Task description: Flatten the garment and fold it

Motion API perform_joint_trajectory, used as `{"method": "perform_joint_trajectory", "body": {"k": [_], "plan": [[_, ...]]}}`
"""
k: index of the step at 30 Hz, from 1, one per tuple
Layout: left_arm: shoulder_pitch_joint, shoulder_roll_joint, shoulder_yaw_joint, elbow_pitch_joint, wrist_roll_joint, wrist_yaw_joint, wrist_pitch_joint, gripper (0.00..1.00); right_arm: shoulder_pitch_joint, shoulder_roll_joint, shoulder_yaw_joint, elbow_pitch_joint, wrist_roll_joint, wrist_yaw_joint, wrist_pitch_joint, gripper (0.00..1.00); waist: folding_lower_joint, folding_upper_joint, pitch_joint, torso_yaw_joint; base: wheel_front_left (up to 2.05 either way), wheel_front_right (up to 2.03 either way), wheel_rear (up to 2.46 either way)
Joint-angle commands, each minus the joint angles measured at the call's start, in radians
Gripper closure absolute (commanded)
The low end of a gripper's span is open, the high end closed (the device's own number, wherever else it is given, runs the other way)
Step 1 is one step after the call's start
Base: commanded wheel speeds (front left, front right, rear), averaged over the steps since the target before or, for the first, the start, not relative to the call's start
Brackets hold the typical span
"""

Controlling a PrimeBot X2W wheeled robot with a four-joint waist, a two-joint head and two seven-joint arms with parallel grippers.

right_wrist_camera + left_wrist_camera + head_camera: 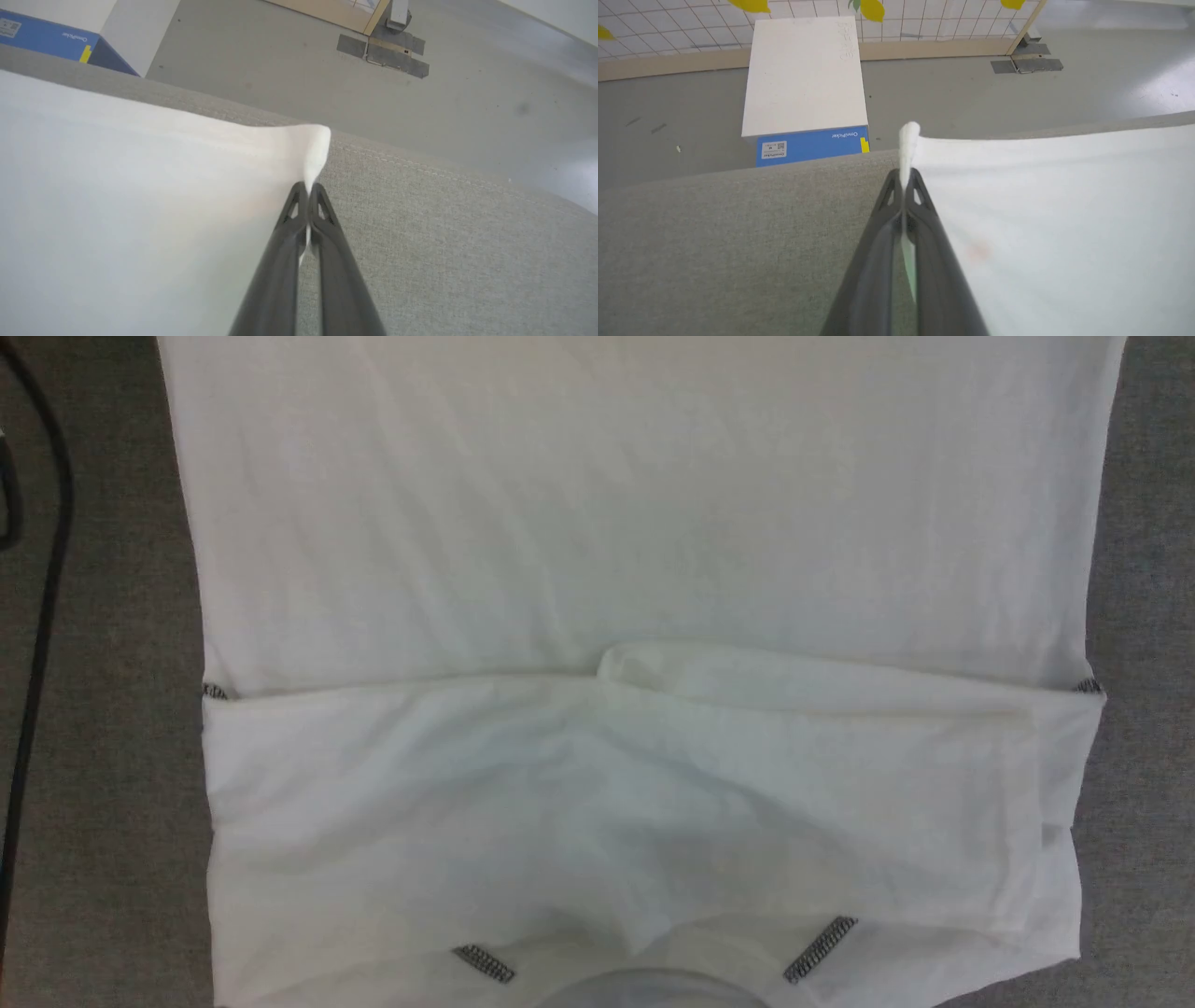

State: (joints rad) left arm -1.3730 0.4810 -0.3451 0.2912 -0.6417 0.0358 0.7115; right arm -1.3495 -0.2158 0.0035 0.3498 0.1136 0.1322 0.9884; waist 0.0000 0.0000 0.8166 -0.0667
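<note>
since each gripper had a corner of cloth pinched, the step in hand looked like drawing the garment (pixel 635 523) taut, or carrying its edge over for a fold. doing that well would call for moving both arms together at one height, so the thin cloth would not skew. the left gripper (pixel 904 179) had its fingers pressed together on a tuft of white fabric that stood up past the tips, and the right gripper (pixel 308 191) pinched another corner the same way. the garment lay spread on the grey padded surface (pixel 103 756), with a crosswise fold near the middle and a small pucker (pixel 630 665) on it that would want smoothing. the head view gave the whole lay of the cloth, its zigzag seams (pixel 820 947) and a dark cable (pixel 42 616) at the left. the wrist views gave the grips themselves, and a white and blue box (pixel 803 79) on the floor beyond.
</note>
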Motion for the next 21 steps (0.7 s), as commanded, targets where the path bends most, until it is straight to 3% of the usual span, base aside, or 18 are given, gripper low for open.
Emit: {"method": "perform_joint_trajectory", "body": {"k": [1,6,11,21], "plan": [[-0.029,0.012,0.013,0.007,0.012,-0.008,-0.038,1.0,-0.023,-0.005,-0.008,0.004,-0.018,-0.002,-0.032,1.0,0.0,0.0,-0.023,0.007,0.0,0.0,0.0],[-0.036,0.01,0.041,0.048,0.003,-0.049,-0.158,1.0,-0.042,-0.004,-0.046,0.031,-0.043,-0.002,-0.14,1.0,0.0,0.0,-0.08,0.028,0.0,0.0,0.0],[0.009,0.0,0.02,0.076,-0.021,-0.125,-0.247,1.0,-0.011,-0.028,-0.018,0.059,-0.013,-0.002,-0.19,1.0,0.0,0.0,-0.173,0.063,0.0,0.0,0.0],[0.344,-0.012,-0.043,-0.01,-0.135,-0.163,-0.407,1.0,0.284,-0.08,-0.017,-0.044,0.213,-0.002,-0.256,1.0,0.0,0.0,-0.432,0.134,0.0,0.0,0.0]]}}
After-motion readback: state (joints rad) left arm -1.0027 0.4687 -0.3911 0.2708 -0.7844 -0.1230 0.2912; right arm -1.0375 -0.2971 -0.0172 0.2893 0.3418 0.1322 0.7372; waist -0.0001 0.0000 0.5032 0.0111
